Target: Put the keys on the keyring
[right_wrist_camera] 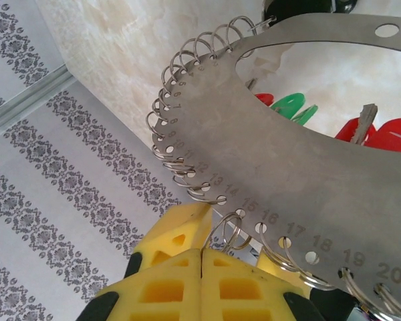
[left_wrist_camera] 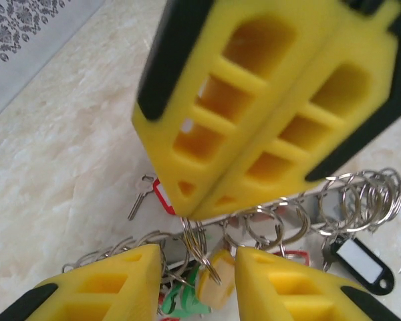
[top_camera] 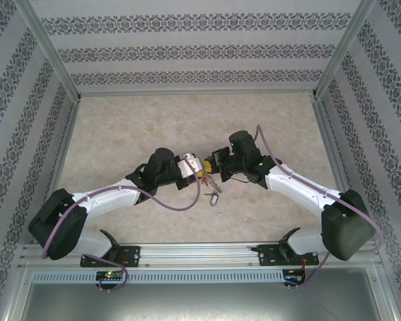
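We show the keyring (right_wrist_camera: 301,154): a flat grey metal arc, tilted, its rim pierced by numbered holes, many carrying a small split ring. Beneath it hang the keys (right_wrist_camera: 366,122), small and silvery, with red, green and yellow tags, over the middle of the table (top_camera: 120,147).

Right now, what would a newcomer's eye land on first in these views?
The flat grey metal keyring plate, its numbered holes strung with small wire rings, arcs across the right wrist view. The right hand, yellow foam fingers shut, pinches a small ring at its edge mid-table. The left hand stands open opposite, with a yellow plastic key tag hanging in the gap between its fingers.
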Robot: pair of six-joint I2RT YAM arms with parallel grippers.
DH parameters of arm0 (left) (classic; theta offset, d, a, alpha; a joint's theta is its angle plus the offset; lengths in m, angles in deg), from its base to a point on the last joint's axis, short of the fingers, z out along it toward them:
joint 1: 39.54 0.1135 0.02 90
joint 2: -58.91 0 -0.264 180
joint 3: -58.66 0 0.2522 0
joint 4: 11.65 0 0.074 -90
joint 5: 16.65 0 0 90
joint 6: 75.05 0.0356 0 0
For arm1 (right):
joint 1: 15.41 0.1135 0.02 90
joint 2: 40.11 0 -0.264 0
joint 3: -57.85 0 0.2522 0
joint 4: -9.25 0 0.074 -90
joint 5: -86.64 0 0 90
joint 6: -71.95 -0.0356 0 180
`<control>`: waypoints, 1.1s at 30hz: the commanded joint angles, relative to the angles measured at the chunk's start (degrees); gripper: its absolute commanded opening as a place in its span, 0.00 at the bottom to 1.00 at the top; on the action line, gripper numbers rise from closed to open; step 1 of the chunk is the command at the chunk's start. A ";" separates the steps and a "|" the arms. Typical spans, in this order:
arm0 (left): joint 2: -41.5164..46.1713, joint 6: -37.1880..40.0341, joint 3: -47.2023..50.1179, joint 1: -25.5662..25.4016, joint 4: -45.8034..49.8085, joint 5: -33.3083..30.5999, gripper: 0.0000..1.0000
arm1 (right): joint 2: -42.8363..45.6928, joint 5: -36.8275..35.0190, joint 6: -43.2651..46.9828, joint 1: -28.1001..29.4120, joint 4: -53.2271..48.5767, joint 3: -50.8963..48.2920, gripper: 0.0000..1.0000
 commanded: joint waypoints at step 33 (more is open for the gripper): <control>21.89 -30.98 9.12 15.26 11.91 -9.56 0.36 | -5.10 7.52 136.39 -2.03 -20.20 10.59 0.25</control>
